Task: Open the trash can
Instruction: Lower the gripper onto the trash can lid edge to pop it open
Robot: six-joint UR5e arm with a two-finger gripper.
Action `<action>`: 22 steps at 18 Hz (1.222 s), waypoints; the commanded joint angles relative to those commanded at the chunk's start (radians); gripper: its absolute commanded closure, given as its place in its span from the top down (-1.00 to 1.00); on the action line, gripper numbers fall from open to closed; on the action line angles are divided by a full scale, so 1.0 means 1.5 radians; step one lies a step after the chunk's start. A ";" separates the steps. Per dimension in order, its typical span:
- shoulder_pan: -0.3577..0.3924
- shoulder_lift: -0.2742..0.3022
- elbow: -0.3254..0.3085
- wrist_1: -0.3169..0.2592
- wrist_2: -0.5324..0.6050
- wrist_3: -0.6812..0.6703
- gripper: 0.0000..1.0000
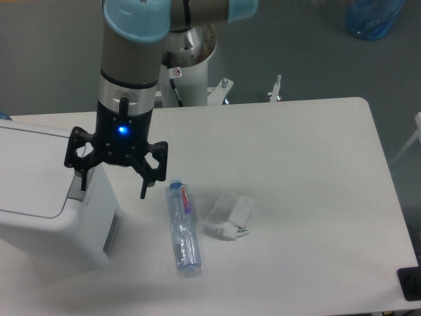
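The trash can (39, 197) is a large white boxy bin at the table's left edge, with a flat white lid (29, 168) and a grey rectangular push tab (110, 232) on its right side. My gripper (113, 189) hangs pointing down over the can's right edge, above the tab. It is open and empty. One fingertip (83, 185) is by the lid's right edge, and the other is over the table beside the can. I cannot tell whether the gripper touches the can.
A clear plastic bottle (183, 227) lies on the table just right of the gripper. A crumpled white wrapper (228, 215) lies beside it. The arm's white pedestal (191, 72) stands behind the table. A blue bag (373, 16) is on the floor, far right.
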 joint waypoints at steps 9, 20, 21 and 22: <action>-0.013 -0.001 -0.007 0.004 0.039 0.001 1.00; -0.014 -0.002 -0.009 0.004 0.044 -0.002 1.00; -0.014 -0.002 -0.009 0.004 0.044 -0.002 1.00; -0.014 -0.003 -0.011 0.004 0.044 -0.002 1.00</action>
